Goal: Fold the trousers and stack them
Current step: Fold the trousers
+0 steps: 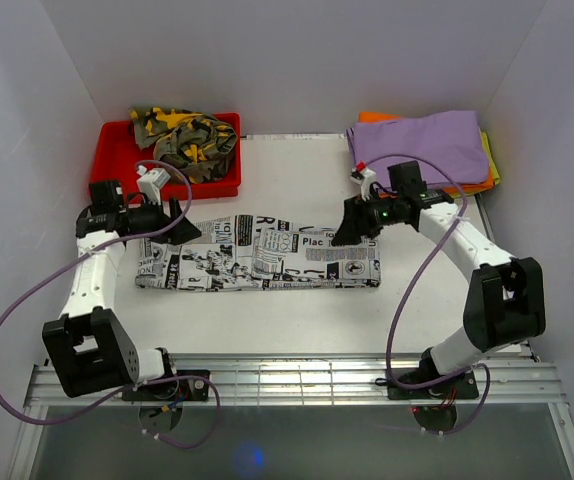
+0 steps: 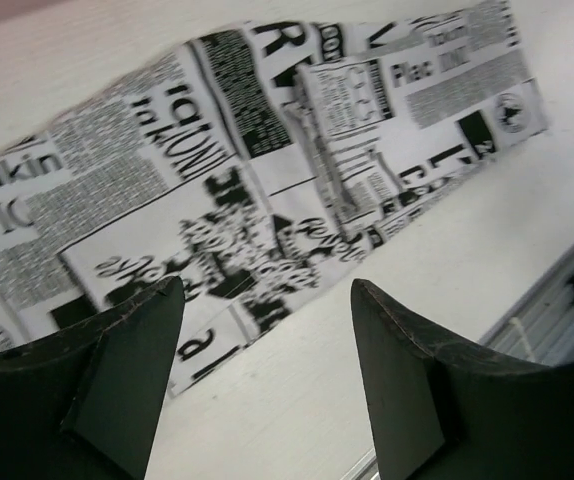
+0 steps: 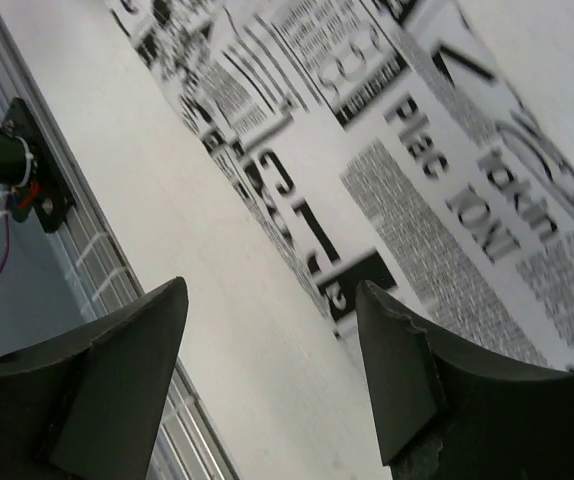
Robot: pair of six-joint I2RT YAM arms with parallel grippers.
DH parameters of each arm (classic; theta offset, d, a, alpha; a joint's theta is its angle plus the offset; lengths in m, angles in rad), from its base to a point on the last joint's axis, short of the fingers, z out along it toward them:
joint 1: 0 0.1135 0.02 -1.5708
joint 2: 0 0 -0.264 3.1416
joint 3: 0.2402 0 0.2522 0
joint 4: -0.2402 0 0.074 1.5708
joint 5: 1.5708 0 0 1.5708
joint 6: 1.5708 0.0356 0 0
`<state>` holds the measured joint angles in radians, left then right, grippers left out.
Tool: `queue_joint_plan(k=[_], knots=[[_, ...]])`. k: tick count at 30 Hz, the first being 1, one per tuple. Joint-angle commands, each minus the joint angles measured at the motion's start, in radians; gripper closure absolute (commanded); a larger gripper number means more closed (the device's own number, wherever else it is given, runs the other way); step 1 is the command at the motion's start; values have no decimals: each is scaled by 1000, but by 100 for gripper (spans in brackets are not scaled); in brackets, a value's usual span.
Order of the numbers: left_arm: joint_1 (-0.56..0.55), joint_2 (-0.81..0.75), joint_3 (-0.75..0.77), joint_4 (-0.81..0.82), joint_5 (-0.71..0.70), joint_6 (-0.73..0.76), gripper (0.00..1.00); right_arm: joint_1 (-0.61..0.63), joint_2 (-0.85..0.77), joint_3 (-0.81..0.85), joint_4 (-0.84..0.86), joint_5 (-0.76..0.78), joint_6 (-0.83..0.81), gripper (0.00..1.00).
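The left arm [image 1: 97,275] rises from its base, bends at the elbow and reaches inward. The left gripper [image 1: 185,230] is angled downward, jaws spread wide with nothing between them. The right arm [image 1: 464,240] mirrors that pose, and the right gripper [image 1: 352,230] is equally wide apart and empty.

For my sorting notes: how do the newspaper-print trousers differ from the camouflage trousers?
The newspaper-print trousers are white with black lettering; the camouflage trousers are green, yellow and black. The newspaper-print trousers lie folded in a flat strip on the table; the camouflage trousers sit crumpled in the red tray. Both are soft cloth.
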<state>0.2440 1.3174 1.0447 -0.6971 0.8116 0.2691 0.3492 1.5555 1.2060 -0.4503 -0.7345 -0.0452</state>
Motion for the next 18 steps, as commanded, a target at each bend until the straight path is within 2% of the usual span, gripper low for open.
queue_joint_plan(k=[1, 5, 6, 7, 10, 13, 15, 18], knots=[[-66, -21, -1, 66, 196, -132, 22, -90, 3, -111, -249, -92, -237, 27], [-207, 28, -58, 211, 218, -266, 22, -173, 49, -175, -297, -131, -300, 34], [-277, 57, -75, 253, 218, -316, 22, -183, 63, -186, -298, -147, -303, 36], [-296, 71, -96, 368, 218, -421, 23, -193, 92, -192, -298, -155, -315, 37], [-371, 155, -166, 599, 239, -609, 26, -222, 159, -204, -294, -148, -338, 41], [-452, 256, -158, 686, 215, -627, 29, -233, 236, -221, -268, -95, -338, 42], [-495, 304, -137, 689, 181, -616, 31, -257, 271, -229, -249, -74, -321, 45], [-506, 410, -111, 674, 59, -631, 36, -295, 296, -241, -243, -54, -300, 46]])
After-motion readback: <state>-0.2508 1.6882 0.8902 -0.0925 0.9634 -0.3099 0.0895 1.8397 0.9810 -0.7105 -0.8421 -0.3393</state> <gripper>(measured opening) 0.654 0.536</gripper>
